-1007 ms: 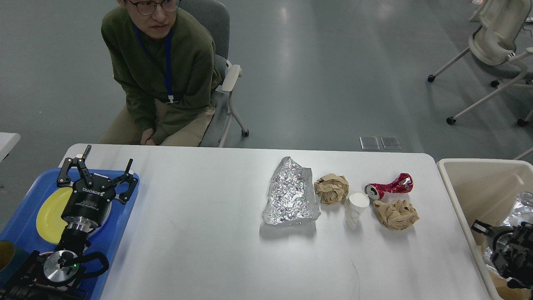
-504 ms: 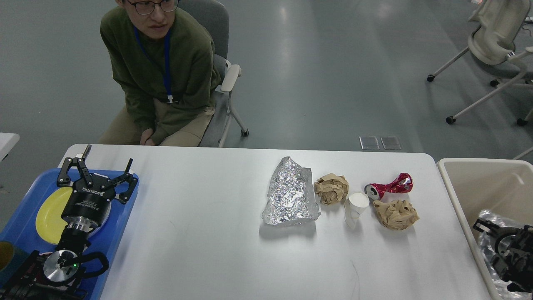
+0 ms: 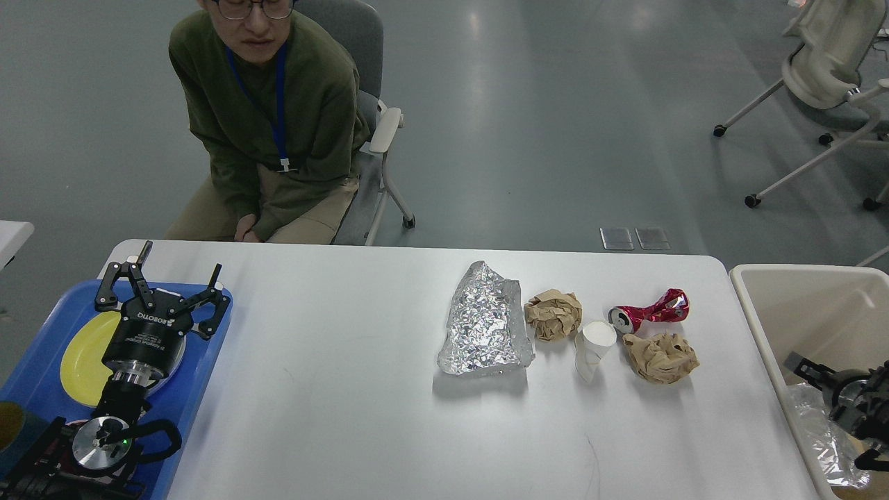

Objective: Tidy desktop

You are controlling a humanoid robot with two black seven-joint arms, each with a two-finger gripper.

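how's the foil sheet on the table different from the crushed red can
The foil sheet is silver, broad and lies fairly flat; the crushed red can is red, narrow and pinched at its middle. The foil sheet sits at the left end of the litter row, the can at the far right, nearer the beige bin. Both are crumpled shiny metal on the desktop.

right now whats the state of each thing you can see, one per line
left gripper: open, above the blue tray
right gripper: over the beige bin, fingers unclear
foil sheet: crumpled, on the desktop
red can: crushed, on its side
paper cup: tipped over
two brown paper balls: crumpled
yellow plate: in the tray
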